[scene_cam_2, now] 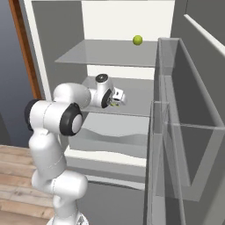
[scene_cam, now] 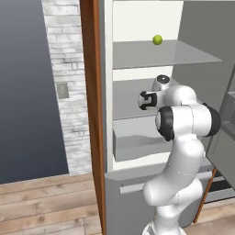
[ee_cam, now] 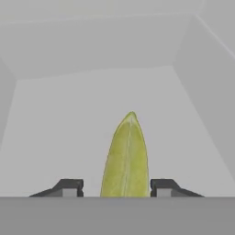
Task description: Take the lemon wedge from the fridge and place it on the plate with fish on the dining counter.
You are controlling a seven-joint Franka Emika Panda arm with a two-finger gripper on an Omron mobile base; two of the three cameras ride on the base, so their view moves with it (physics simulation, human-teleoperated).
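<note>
Reaching into the tall grey fridge [scene_cam: 137, 151] with white interior, the white arm's two-finger gripper [ee_cam: 117, 187] sits low over the middle grey shelf [scene_cam_2: 138, 99]. Hand view: tiny yellow-green pointed lemon wedge [ee_cam: 126, 158] lies on the shelf directly between the two dark fingertips [ee_cam: 69, 187], pointed end aimed away from the hand toward the back wall. Small gap visible on each side between wedge and tips, left gap a bit wider; jaws partly parted, bracketing the wedge, no contact seen, so not gripping it. Right base view: gripper [scene_cam_2: 117, 99] angled down at the shelf, a speck of yellow-green at its tip. Left base view: hand plainly visible at the arm's end. Round green-yellow ball-shaped fruit [scene_cam: 157, 40] rests on the upper grey shelf [scene_cam: 160, 55], well apart from the gripper, near the back wall. Open fridge door with clear bins [scene_cam_2: 184, 132] stands at the right. Brown wood panel [scene_cam: 94, 114] frames the fridge's left side.
</note>
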